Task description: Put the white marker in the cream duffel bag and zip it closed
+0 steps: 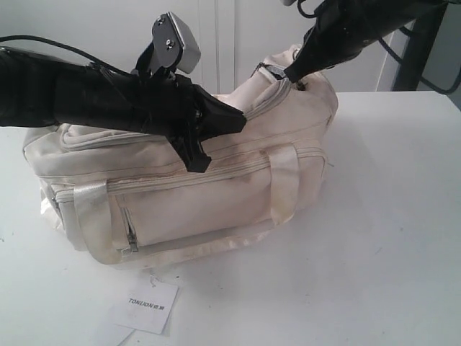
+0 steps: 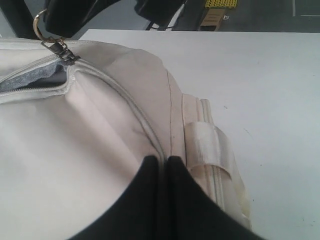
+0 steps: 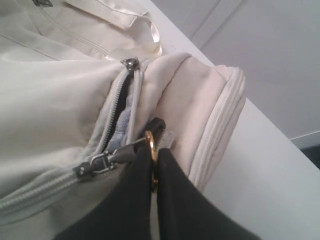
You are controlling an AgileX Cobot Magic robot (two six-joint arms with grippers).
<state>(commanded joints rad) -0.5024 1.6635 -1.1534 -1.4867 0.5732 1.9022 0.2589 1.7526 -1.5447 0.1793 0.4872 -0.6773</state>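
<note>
The cream duffel bag [image 1: 216, 194] lies on the white table, its top zip partly open with a short gap [image 3: 120, 107] showing grey lining [image 2: 35, 80]. My left gripper [image 1: 241, 119] is shut on the bag's top seam [image 2: 160, 159] beside the zip track. At the bag's far end my right gripper [image 1: 292, 72] is shut on the gold ring [image 3: 149, 142] of the zip pull, whose metal slider [image 3: 95, 165] sits just behind it. That same ring [image 2: 39, 21] shows in the left wrist view. The white marker is hidden from every view.
A small white paper tag [image 1: 148, 304] with printed text lies on the table [image 1: 389, 216] in front of the bag. A satin handle [image 1: 287, 180] hangs down the bag's front. Dark stands rise behind the table at the right.
</note>
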